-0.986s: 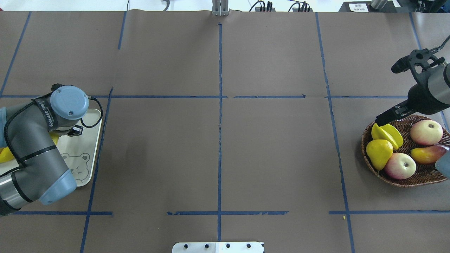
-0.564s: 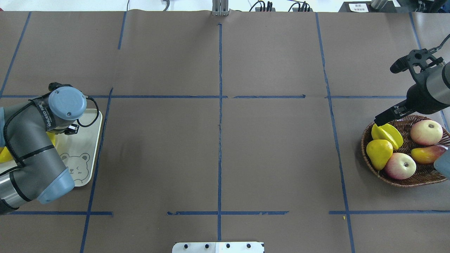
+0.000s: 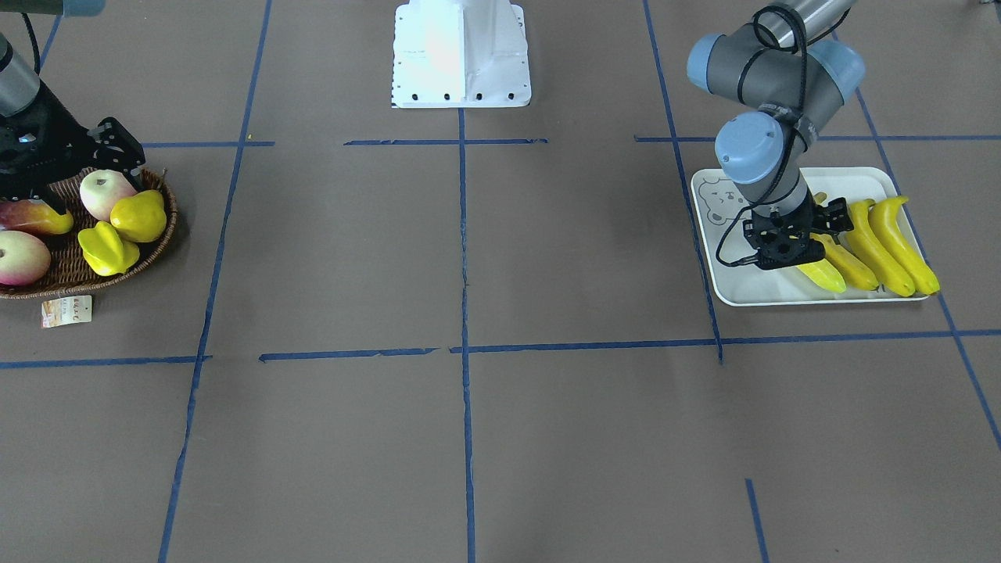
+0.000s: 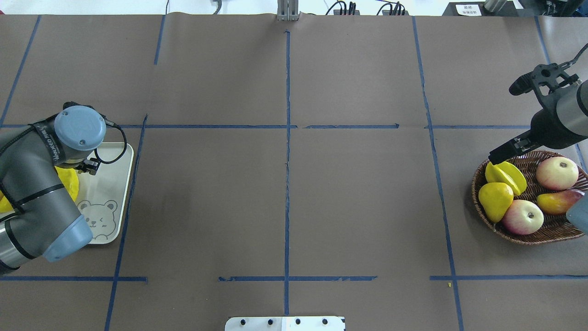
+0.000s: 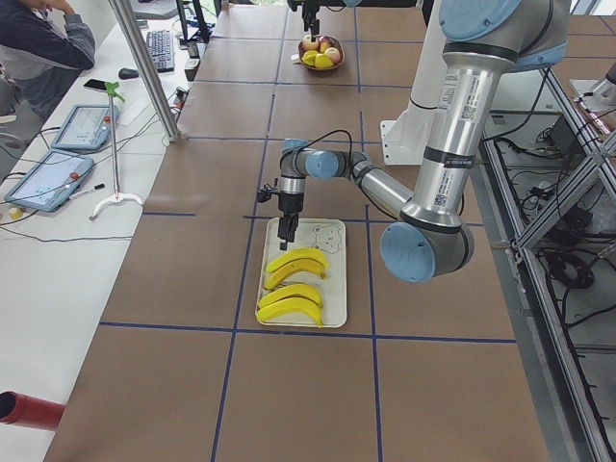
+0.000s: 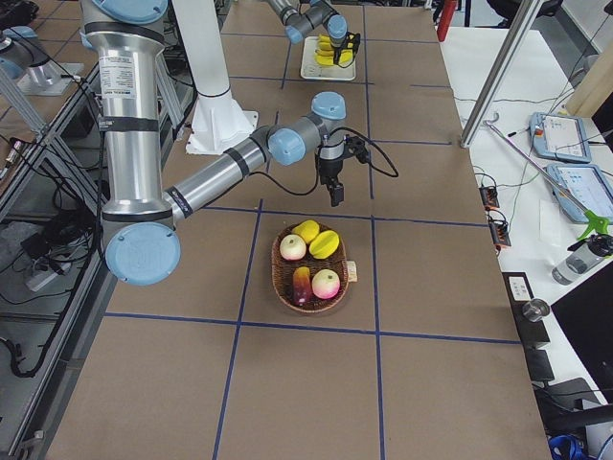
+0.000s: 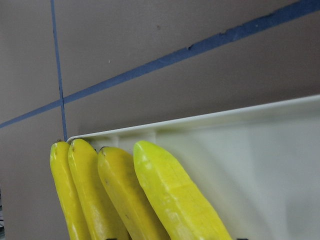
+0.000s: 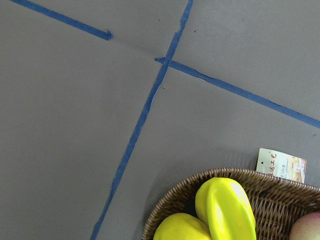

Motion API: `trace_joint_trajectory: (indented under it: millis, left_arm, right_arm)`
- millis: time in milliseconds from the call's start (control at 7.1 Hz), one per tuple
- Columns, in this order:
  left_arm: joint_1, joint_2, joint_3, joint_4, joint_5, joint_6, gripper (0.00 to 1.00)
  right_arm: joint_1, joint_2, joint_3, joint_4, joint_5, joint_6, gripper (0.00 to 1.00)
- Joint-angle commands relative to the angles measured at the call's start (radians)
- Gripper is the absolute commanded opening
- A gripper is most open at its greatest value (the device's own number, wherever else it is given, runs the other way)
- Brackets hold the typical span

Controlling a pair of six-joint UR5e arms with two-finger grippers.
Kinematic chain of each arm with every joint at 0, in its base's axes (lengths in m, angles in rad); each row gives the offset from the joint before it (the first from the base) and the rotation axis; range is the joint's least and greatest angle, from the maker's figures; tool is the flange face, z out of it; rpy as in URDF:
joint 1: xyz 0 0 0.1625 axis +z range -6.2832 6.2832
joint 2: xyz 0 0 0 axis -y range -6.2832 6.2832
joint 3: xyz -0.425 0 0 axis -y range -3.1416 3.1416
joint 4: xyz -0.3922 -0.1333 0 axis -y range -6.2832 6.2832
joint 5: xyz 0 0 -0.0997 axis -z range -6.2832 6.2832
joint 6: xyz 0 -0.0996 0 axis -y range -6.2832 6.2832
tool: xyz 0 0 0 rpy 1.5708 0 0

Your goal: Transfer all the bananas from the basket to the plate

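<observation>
Four long, curved, glossy yellow bananas [image 3: 876,250] lay side by side on the pale rectangular bear-print plate [image 3: 751,293] in the front-facing view, at the robot's left end of the brown paper-covered counter [image 3: 469,438]. Left claw [image 3: 786,250] hung over the innermost banana; it stood open. Shallow dark woven wicker basket [image 3: 152,242], at the opposite end, held a ridged yellow starfruit [image 3: 105,249], a yellow pear-like fruit [image 3: 139,216], two pale apples [image 3: 102,194] and a red-yellow mango-like fruit [image 3: 31,219]; no banana was seen in it.

Overhead view: right claw [image 4: 495,157] hovered just beside the basket's rim, carrying nothing visible; its jaws were open.

Left side view: all four bananas rested flat on the plate, claw above them.

Left wrist view: four banana tips, plate rim beyond.

Assessment: transfer appeared complete; only withdrawal looked outstanding.
</observation>
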Motion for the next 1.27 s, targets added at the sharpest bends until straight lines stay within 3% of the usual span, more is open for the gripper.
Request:
trace_joint_trajectory:
  millis: [0, 282, 564, 845, 1127]
  left_arm:
    - [-0.100, 0.004, -0.070, -0.008, -0.134, 0.143, 1.00]
    - [-0.343, 0.051, -0.107, -0.008, -0.413, 0.449, 1.00]
    - [-0.591, 0.142, -0.089, -0.008, -0.658, 0.727, 1.00]
    - [-0.738, 0.240, -0.085, -0.008, -0.699, 0.820, 1.00]
    - [-0.780, 0.320, -0.066, -0.042, -0.707, 0.825, 1.00]
  right_arm:
    - [0.011, -0.010, -0.007, -0.003, 0.007, -0.021, 1.00]
    - [0.094, -0.039, -0.042, -0.005, 0.029, -0.176, 1.00]
    - [0.232, -0.063, -0.129, -0.003, 0.168, -0.361, 1.00]
    - [0.402, -0.094, -0.283, -0.002, 0.240, -0.631, 1.00]
    - [0.532, -0.158, -0.367, 0.009, 0.241, -0.678, 1.00]
